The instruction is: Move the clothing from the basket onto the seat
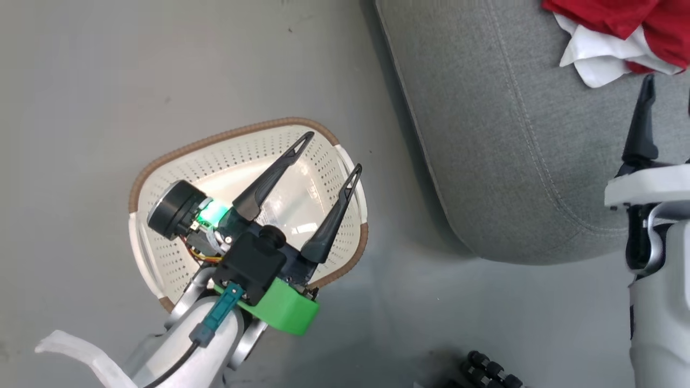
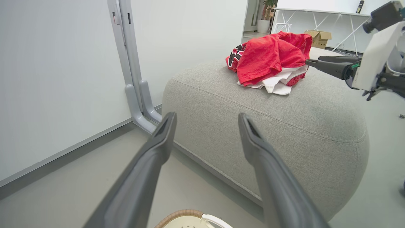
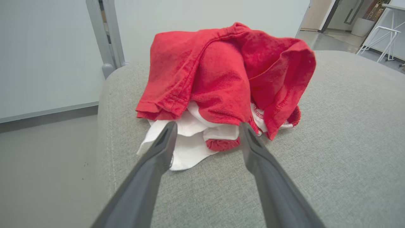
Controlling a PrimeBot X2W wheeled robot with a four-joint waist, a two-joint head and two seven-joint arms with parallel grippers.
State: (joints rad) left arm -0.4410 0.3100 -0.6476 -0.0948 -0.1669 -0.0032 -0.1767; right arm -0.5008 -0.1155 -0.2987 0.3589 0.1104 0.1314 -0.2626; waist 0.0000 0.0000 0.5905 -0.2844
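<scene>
The right gripper [image 3: 205, 128] stood spread and empty just short of the crumpled red jersey [image 3: 221, 72], white cloth underneath, on the grey seat [image 3: 348, 126]; the left gripper [image 1: 334, 151] gaped empty above the basket [image 1: 237, 156].

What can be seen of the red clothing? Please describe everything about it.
The clothing is a bright red fabric, crumpled into a loose heap, with stitched hems. A white cloth part sticks out underneath, and black-and-white trim shows at one end. It lies on top of the grey seat. The open right claw points at it, very near; contact cannot be told.
</scene>
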